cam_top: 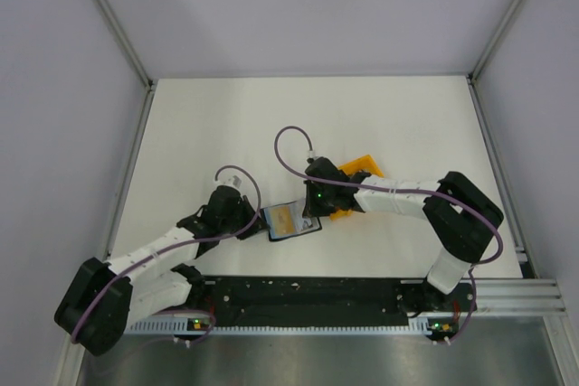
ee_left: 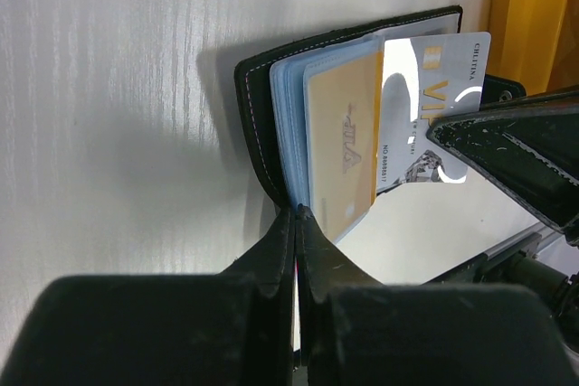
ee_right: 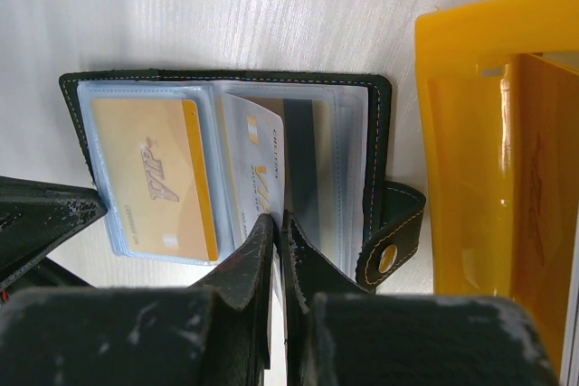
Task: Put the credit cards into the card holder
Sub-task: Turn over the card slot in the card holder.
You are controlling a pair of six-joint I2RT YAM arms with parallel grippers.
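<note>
The black card holder (cam_top: 274,232) lies open on the table between my two grippers, its pale bluish sleeves (ee_right: 344,178) showing. A gold card (ee_right: 154,178) sits in a left sleeve; it also shows in the left wrist view (ee_left: 344,146). My left gripper (ee_left: 297,212) is shut at the holder's near edge, with nothing between its fingers. My right gripper (ee_right: 276,219) is shut on a silvery card (ee_right: 258,164) that stands edge-up, partly inside a middle sleeve. That silvery card (ee_left: 439,88) sticks out past the holder in the left wrist view. Another card, with a dark stripe, shows in the right sleeve.
An orange plastic bin (ee_right: 488,133) (cam_top: 362,169) stands just right of the holder, also seen behind the right gripper. The holder's snap strap (ee_right: 393,241) hangs toward the bin. The right finger (ee_left: 507,151) crosses the left wrist view.
</note>
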